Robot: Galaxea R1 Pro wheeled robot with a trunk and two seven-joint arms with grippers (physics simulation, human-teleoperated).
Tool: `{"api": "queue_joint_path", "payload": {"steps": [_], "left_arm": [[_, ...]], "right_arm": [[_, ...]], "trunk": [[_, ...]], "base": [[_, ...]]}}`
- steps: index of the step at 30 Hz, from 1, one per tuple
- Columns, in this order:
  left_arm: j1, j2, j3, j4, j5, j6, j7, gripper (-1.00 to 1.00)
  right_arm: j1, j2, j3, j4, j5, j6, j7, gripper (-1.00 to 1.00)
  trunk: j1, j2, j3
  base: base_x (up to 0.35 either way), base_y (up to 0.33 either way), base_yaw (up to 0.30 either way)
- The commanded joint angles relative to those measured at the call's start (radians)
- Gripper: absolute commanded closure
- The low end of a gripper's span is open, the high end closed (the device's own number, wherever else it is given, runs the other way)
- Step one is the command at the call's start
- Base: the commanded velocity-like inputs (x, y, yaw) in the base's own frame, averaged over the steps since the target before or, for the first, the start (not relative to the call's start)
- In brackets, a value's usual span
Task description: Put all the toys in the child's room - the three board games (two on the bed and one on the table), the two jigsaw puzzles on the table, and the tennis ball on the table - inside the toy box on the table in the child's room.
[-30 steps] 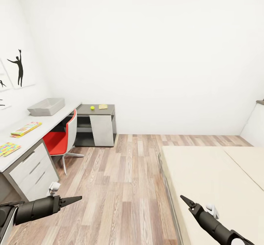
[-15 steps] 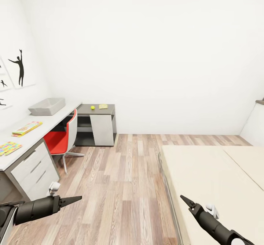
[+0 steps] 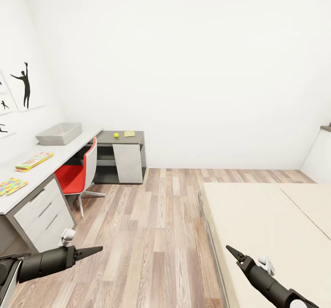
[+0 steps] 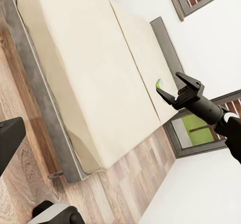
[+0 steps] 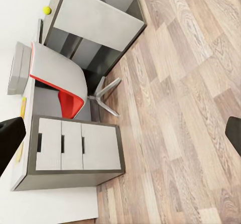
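The light-grey toy box (image 3: 59, 134) stands at the far end of the white table (image 3: 69, 154). A yellow-edged board game (image 3: 33, 161) and a multicolour jigsaw puzzle (image 3: 11, 186) lie nearer on the tabletop. The tennis ball (image 3: 116, 135) and a small flat yellowish board (image 3: 129, 134) rest on the lower dark cabinet section. The beige bed (image 3: 266, 220) is at the right; a green patch (image 4: 159, 83) shows near its headboard. My left gripper (image 3: 94, 251) hangs over the floor, open. My right gripper (image 3: 232, 252) (image 4: 167, 82) is open and empty at the bed's near edge.
A red and white swivel chair (image 3: 76, 174) is pushed against the table beside the white drawers (image 3: 39, 213). Wood-plank floor (image 3: 156, 234) runs between table and bed. Black silhouette pictures (image 3: 24, 84) hang on the left wall.
The whole view has shifted very slightly, so the camera moved a little. Both arms keep the same pose and nothing on the table has moved.
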Motion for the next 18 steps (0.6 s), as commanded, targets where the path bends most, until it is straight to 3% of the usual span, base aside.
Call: {"api": "queue_joint_path", "payload": {"steps": [1, 18], "left_arm": [[-0.001, 0.000, 0.000, 0.000, -0.001, 0.011, -0.004, -1.00], [-0.001, -0.001, 0.000, 0.000, -0.001, 0.011, -0.003, -1.00]], "right_arm": [[-0.001, 0.000, -0.002, 0.000, -0.003, 0.008, 0.002, -1.00], [-0.001, 0.000, -0.002, 0.000, -0.003, 0.007, 0.002, -1.00]], "trunk": [[0.001, -0.002, -0.002], [0.001, -0.002, -0.002]], "base": [[0.000, 0.000, 0.000], [0.000, -0.003, 0.000]]}}
